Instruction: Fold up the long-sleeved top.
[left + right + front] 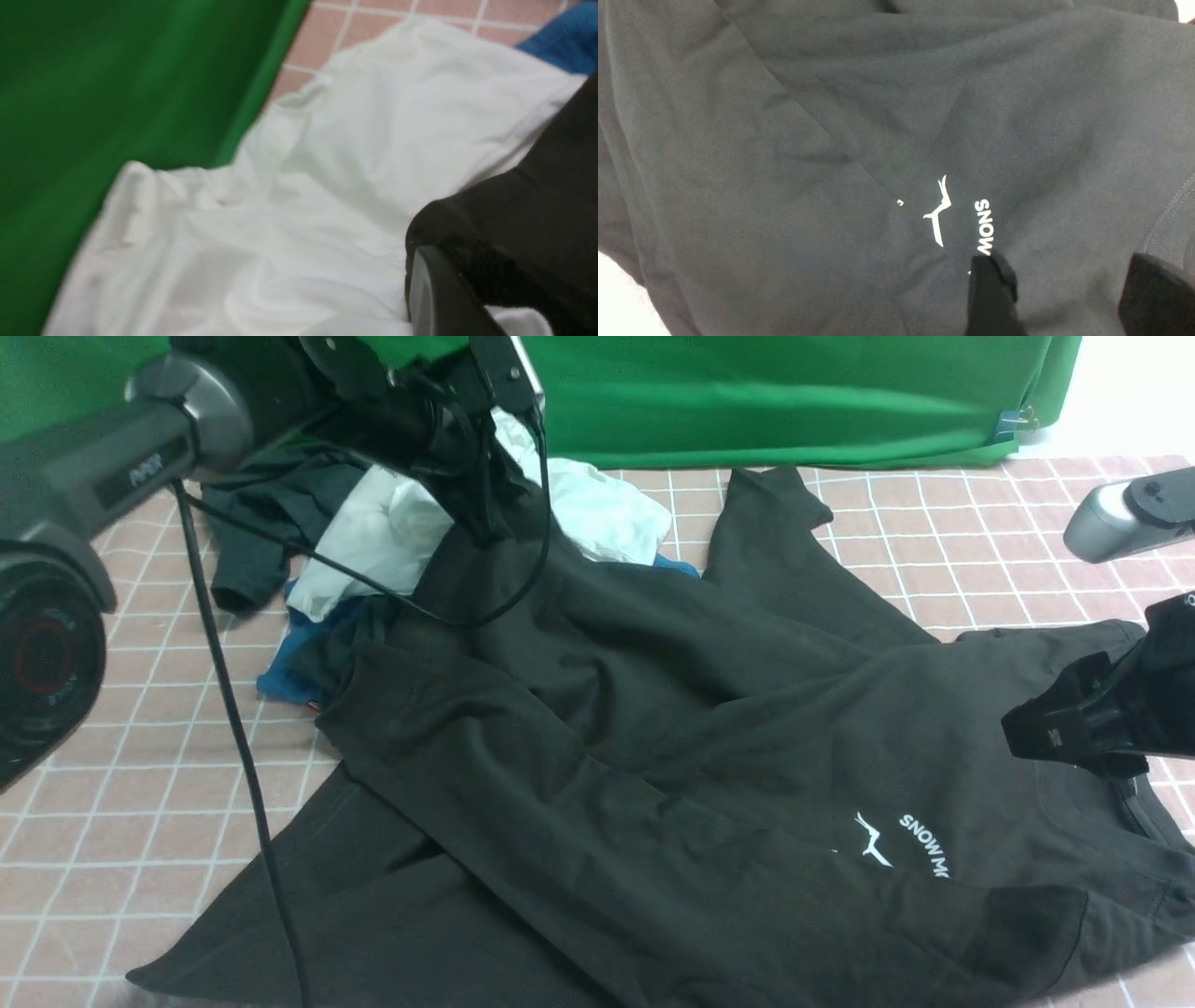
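The long-sleeved top point(653, 737), a big black sweatshirt, lies rumpled across the checked table, with its white print point(896, 845) toward the right and one sleeve folded across the body. At the back left, my left gripper point(485, 518) is shut on a raised bunch of its black fabric. In the left wrist view one finger point(437, 298) presses against that fabric point(523, 224). Over the top's right side hangs my right gripper point(1050, 733), open. In the right wrist view its fingers point(990, 294) stand apart above the top's chest beside the print point(985, 226), with nothing between them.
A white shirt point(607, 509) lies bunched under the lifted fabric, with a dark green tee point(261, 523) and a blue cloth point(285, 667) beside it at the back left. A green backdrop point(794, 392) closes the far side. My left arm's cable point(233, 709) hangs down over the table.
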`<control>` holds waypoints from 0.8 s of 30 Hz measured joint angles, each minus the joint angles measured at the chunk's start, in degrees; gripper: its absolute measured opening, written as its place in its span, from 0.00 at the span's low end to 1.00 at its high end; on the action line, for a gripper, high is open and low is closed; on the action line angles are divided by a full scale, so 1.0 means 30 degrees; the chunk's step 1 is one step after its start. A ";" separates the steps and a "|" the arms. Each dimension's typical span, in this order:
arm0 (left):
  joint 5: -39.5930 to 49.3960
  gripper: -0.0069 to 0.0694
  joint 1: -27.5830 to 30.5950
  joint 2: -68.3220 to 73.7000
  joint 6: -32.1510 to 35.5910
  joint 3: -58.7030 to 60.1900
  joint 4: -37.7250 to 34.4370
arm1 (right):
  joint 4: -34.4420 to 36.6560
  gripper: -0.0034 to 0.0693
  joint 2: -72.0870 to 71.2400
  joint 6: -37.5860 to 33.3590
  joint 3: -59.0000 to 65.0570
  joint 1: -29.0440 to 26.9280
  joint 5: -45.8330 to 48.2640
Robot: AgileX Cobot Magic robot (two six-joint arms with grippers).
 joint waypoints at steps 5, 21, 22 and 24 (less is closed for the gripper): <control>0.0133 0.16 0.0038 0.0336 0.0040 0.0000 -0.0561 | 0.0014 0.61 0.0000 0.0000 0.0000 0.0000 -0.0007; -0.1715 0.93 0.0126 -0.0134 0.0022 0.0000 0.0420 | 0.0014 0.61 0.0000 0.0000 0.0000 0.0000 -0.0007; -0.2017 0.94 0.0126 -0.0196 0.0022 0.0000 0.0525 | 0.0014 0.61 0.0000 0.0000 0.0000 0.0000 -0.0007; -0.2443 0.94 0.0169 -0.0314 0.0022 0.0000 0.0642 | 0.0014 0.61 0.0000 0.0000 0.0000 0.0000 -0.0007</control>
